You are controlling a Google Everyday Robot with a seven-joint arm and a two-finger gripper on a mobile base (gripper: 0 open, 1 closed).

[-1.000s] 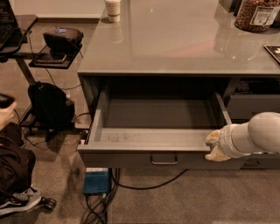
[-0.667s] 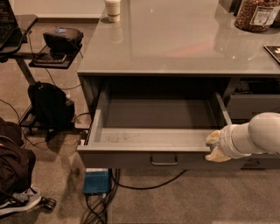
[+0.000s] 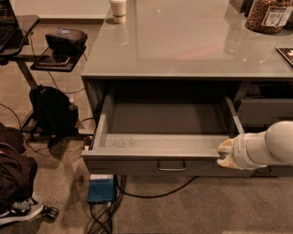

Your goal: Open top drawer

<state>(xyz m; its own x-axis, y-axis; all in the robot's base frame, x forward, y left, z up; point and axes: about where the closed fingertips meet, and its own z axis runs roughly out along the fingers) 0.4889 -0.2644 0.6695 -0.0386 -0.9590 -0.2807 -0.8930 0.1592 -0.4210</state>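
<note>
Grey glossy worktop (image 3: 183, 45) shows soft reflected light. Beige carpet (image 3: 206, 210) covers the floor. Beyond the worktop's left edge stands a dark side desk (image 3: 27, 27), with a black backpack (image 3: 52, 109) on the floor beside its leg. A blue box (image 3: 100, 189) and cables (image 3: 155, 195) lie below the front-left corner. The gripper (image 3: 227, 153) sits below the front edge, near the right corner.

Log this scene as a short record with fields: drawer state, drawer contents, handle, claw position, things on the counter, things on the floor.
Drawer state: top drawer open, extended well out from under the countertop
Drawer contents: nothing visible, only a scuffed grey floor
Handle: small central handle on the front, claw not on it
Claw position: claw at the right end of the drawer's front edge
On counter: cup back left, jar back right
On floor: blue box and cables below the drawer, black backpack at left
</note>
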